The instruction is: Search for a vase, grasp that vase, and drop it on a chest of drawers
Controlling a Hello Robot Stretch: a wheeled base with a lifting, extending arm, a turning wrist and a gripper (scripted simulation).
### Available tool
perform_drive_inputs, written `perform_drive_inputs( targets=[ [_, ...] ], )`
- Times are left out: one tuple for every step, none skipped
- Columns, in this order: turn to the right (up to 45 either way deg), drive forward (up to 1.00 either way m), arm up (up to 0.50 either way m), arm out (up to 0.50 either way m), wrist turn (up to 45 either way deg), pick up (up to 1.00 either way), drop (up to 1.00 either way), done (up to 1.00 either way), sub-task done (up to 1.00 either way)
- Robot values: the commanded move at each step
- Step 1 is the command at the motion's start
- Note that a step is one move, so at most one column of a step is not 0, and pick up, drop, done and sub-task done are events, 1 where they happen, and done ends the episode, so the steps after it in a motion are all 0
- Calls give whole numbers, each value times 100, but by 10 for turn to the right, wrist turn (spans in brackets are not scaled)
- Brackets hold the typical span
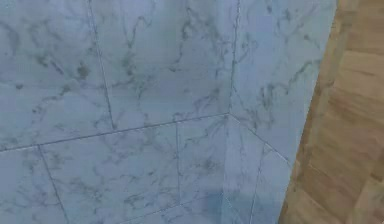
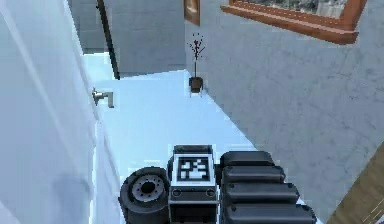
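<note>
Tiles (image 1: 130, 100) of blue-grey marble with dark veins stand close ahead in the forward view, their thin seams running across and down. Along that view's right edge a strip of upright wood (image 1: 352, 120) meets the tiled surface on a slanting line.

In the arm side view, a white door (image 2: 40, 120) runs down the left, with a small handle (image 2: 100, 96) sticking out from it. A pale blue floor (image 2: 170, 120) stretches away from the robot between the door and a grey-blue wall (image 2: 300, 110) on the right. At the far end of this floor, near the wall, stands a small dark pot (image 2: 196, 83) with thin bare twigs rising from it. It is upright and well apart from the arm; whether it is a vase cannot be told. High on the wall hangs a wood-framed picture (image 2: 300, 15), and a smaller frame (image 2: 191, 10) hangs above the pot.

At the bottom edge sits the dark ridged arm (image 2: 255, 190), with a white marker square (image 2: 193, 167) beside it and the gripper (image 2: 145, 195) as a round dark body to the left. Its fingers cannot be made out, so how the jaws stand, and whether they hold anything, cannot be told.
</note>
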Motion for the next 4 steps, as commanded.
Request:
perform_drive_inputs(
  targets=[
    [-420,0,0,0,0,0,0,0,0],
    [450,0,0,0,0,0,0,0,0],
    [90,0,0,0,0,0,0,0,0],
    [-450,0,0,0,0,0,0,0,0]
  ],
)
